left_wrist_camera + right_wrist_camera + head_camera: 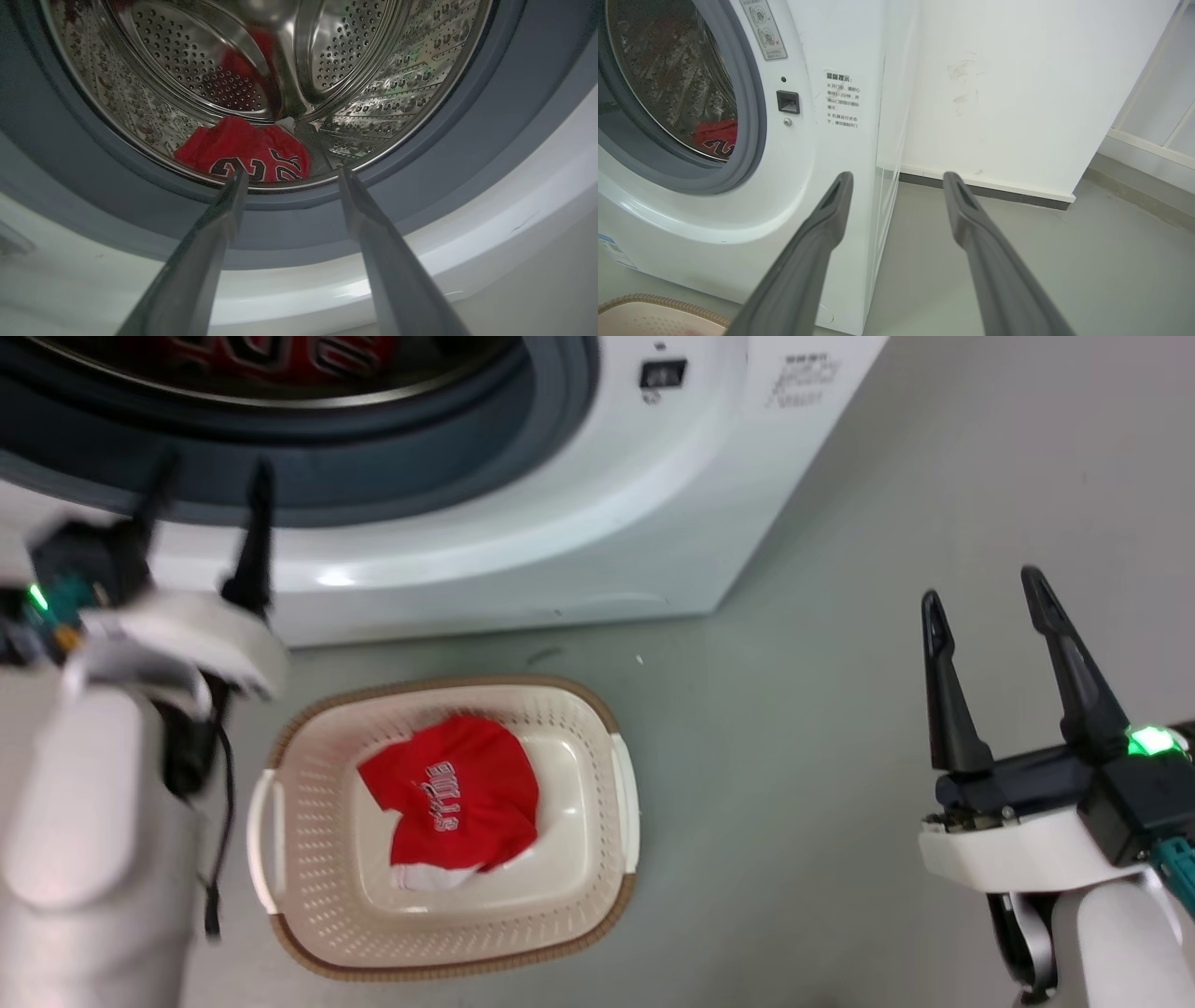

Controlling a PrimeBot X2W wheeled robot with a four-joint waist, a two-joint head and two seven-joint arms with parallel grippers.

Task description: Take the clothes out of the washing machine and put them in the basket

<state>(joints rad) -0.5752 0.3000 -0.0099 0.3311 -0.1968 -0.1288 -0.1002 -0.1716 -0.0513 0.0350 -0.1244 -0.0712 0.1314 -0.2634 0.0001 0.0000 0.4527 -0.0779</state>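
left hand (292, 173): empty, fingers spread, before the washing machine (560, 523) opening, blurred in head view | red 23 garment (247, 149): on drum (373, 70) bottom, just beyond its fingertips | BULLS garment (453, 793): in basket (448, 683), possibly over white fabric | right hand (982, 590): empty, spread, well right of basket

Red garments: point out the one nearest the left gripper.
The garment with black numerals at the drum's front lip, just beyond the left gripper; the BULLS garment lies in the basket.
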